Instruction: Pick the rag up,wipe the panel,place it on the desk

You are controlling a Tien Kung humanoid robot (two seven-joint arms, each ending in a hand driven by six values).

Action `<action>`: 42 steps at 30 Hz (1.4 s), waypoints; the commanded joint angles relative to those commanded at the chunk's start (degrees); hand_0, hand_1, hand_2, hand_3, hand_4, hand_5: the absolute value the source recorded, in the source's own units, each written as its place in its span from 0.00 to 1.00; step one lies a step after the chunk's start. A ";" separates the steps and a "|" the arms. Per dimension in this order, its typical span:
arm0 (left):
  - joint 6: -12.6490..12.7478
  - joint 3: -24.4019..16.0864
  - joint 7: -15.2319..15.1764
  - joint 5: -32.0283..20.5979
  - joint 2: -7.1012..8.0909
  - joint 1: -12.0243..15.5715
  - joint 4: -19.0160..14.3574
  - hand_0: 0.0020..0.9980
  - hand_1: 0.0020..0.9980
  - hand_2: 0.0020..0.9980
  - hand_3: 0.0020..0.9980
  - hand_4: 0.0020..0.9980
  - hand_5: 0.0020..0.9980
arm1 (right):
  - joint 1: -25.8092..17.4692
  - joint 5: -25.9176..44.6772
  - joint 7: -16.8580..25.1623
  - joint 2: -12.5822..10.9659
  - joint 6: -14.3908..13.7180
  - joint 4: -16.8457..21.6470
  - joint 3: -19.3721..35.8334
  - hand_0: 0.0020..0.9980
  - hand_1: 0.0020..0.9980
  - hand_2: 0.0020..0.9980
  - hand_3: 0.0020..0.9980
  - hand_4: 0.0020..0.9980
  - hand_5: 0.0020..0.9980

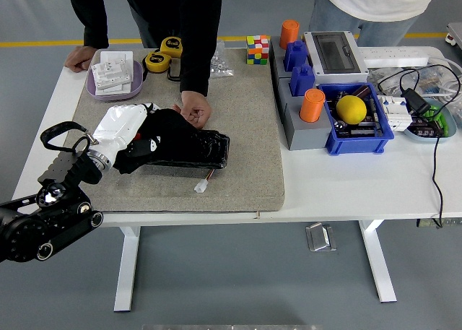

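The left robot hand (128, 131) is gripping the black rag (167, 131) at the left end of the panel (202, 151), mid-wipe, a person's hand (195, 112) steadying the panel's far edge; setting the rag on the counter (339, 178) likely follows.

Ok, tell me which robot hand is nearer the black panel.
Left. The left hand is gripping the black rag lying over the panel's left end; the right hand is out of view.
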 joint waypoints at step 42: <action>0.22 -1.69 0.14 0.80 0.54 -0.24 0.99 0.29 0.18 0.64 0.69 0.49 0.00 | 0.24 0.17 0.06 -0.32 0.25 -0.03 0.18 0.79 0.68 0.72 0.66 1.00 0.51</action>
